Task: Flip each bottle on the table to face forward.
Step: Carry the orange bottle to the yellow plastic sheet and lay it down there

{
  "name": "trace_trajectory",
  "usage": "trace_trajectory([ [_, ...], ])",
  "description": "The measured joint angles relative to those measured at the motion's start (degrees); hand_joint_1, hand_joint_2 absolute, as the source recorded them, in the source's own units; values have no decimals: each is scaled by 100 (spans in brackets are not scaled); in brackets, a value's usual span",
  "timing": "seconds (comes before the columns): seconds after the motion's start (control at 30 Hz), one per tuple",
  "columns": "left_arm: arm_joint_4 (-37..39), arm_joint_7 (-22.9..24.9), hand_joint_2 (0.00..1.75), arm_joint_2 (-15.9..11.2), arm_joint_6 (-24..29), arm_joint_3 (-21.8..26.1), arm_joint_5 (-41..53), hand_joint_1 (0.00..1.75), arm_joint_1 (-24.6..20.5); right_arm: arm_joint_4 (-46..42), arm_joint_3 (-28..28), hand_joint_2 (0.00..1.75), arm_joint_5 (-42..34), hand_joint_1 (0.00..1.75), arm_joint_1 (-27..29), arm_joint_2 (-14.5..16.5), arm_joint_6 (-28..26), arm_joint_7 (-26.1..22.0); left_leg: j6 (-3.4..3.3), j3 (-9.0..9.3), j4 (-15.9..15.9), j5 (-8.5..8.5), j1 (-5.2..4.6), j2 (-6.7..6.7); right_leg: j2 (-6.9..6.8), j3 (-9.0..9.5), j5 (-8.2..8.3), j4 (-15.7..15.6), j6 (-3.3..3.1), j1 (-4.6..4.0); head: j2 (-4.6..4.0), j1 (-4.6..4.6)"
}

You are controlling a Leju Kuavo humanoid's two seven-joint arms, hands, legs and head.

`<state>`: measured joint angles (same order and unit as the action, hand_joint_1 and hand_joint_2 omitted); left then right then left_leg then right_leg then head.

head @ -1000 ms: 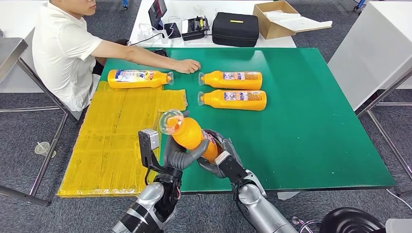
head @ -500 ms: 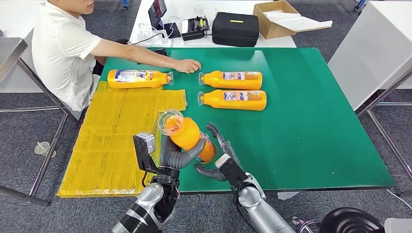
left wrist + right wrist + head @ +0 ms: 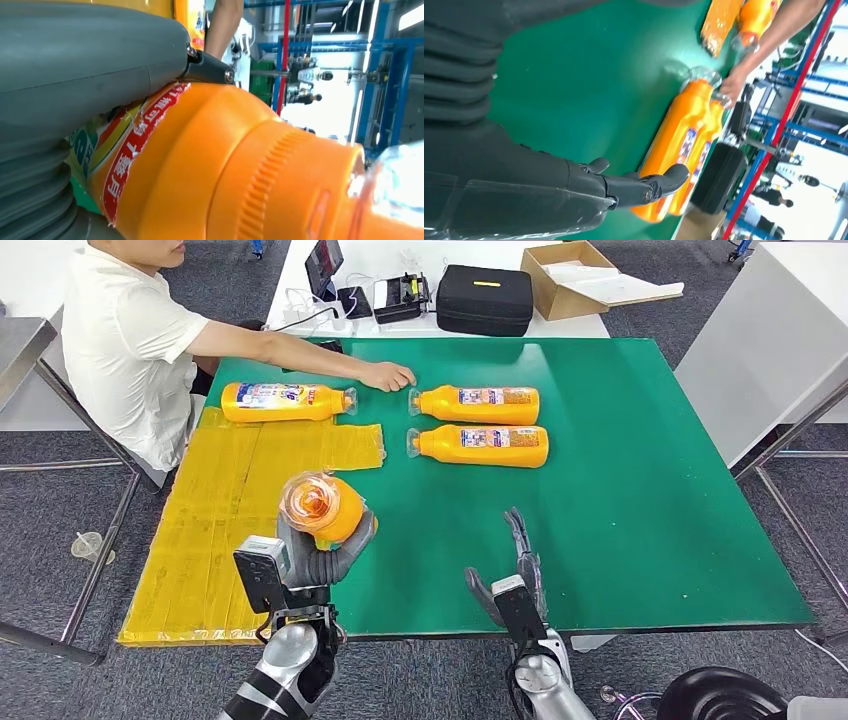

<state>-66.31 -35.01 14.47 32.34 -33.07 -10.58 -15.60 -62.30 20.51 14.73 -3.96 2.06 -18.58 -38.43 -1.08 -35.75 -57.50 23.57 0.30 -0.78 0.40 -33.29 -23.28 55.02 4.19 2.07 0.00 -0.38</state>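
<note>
At the far left of the head view, a seated person (image 3: 125, 340) reaches one arm across the green table (image 3: 640, 490), the hand (image 3: 388, 375) resting on the surface. Just below that arm, one orange bottle (image 3: 285, 402) lies on its side at the top edge of the yellow mat (image 3: 230, 530). Nearer the robot, the left hand (image 3: 318, 558) grips a held bottle (image 3: 322, 508), fingers wrapped around its body, clear cap tilted up toward the camera. Right of centre, two further bottles (image 3: 478, 405) (image 3: 480, 445) lie side by side, caps pointing left, labels up. Lower right, the right hand (image 3: 515, 575) holds nothing, fingers extended and apart above the table.
</note>
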Motion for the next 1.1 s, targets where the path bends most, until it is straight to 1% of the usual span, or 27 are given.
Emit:
trace_trajectory([
  [0.03,-18,-76,175,-10,195,35,301,172,18,-6,-69,0,4,0,23,22,-122,-35,0,0,0,0,0,0,0,0,0,0,0,0,0,0],
  [0.07,-27,-163,175,-9,409,118,849,172,41,-19,-149,0,-5,0,43,52,-274,-72,0,0,0,0,0,0,0,0,0,0,0,0,0,-1],
  [0.1,-28,-220,175,7,568,268,1635,172,66,-44,-240,0,-34,0,60,79,-439,-103,0,0,0,0,0,-1,-1,0,0,0,0,0,0,0],
  [0.13,-24,-205,175,38,673,491,2686,173,93,-84,-341,0,-77,0,73,102,-590,-125,0,0,0,-1,0,-3,-2,0,0,0,0,0,0,0],
  [0.17,-8,-84,175,71,725,766,3923,175,112,-142,-444,0,-124,0,82,119,-716,-136,-1,0,0,-1,0,-3,-3,0,0,0,0,1,0,0],
  [0.2,36,150,175,95,743,1044,5203,175,113,-211,-547,0,-163,0,87,128,-805,-142,-1,1,0,-1,0,-3,-3,0,0,0,0,1,0,1],
  [0.27,277,887,175,88,734,1466,7536,175,41,-352,-733,0,-203,0,88,136,-854,-146,0,3,0,-2,-1,-1,-2,0,0,0,0,1,0,0],
  [0.3,496,1321,175,60,673,1582,8405,175,-47,-416,-825,0,-208,0,85,137,-809,-148,1,3,0,-5,-1,-2,-3,-1,1,-1,0,1,0,-1],
  [0.33,759,1730,175,25,574,1641,8993,175,-165,-470,-917,0,-205,0,79,142,-738,-149,1,3,0,-8,-1,-3,-3,-1,2,0,0,1,0,-1],
  [0.37,1034,2088,175,-13,444,1659,9262,175,-303,-515,-1006,0,-192,0,70,152,-647,-150,3,2,0,-12,0,-4,-4,-1,3,0,0,1,0,-1],
  [0.4,1304,2375,175,-47,310,1645,9268,175,-448,-553,-1089,0,-173,0,58,168,-564,-150,4,2,0,-15,0,-6,-4,-1,4,0,0,0,0,-2],
  [0.47,1750,2731,175,-90,106,1601,8879,175,-708,-604,-1215,0,-146,0,36,208,-452,-151,7,2,0,-19,1,-6,-4,0,6,2,1,0,0,-1],
  [0.57,2224,3085,175,-132,-158,1516,8642,175,-1006,-645,-1335,0,-139,0,28,270,-345,-152,8,2,-1,-20,1,-8,-4,1,6,3,2,0,0,-1],
  [0.67,2628,3424,175,-166,-578,1431,8581,175,-1254,-649,-1417,0,-140,0,28,328,-222,-152,8,0,-1,-20,1,-9,-4,0,6,3,2,1,0,0],
  [0.77,2951,3557,175,-205,-824,1396,8507,175,-1455,-649,-1482,0,-144,0,28,360,-176,-152,8,-3,-1,-19,1,-10,-4,-1,5,3,2,1,0,-1],
  [0.9,3181,3580,175,-237,-868,1356,8499,175,-1601,-649,-1519,0,-144,0,28,382,-174,-152,8,-4,-1,-19,1,-11,-4,-2,5,3,1,1,0,-1],
  [1.1,3339,3598,175,-259,-906,1336,8496,175,-1680,-649,-1551,0,-148,0,28,398,-166,-152,8,-3,-1,-19,1,-11,-4,-2,5,3,1,1,0,0],
])
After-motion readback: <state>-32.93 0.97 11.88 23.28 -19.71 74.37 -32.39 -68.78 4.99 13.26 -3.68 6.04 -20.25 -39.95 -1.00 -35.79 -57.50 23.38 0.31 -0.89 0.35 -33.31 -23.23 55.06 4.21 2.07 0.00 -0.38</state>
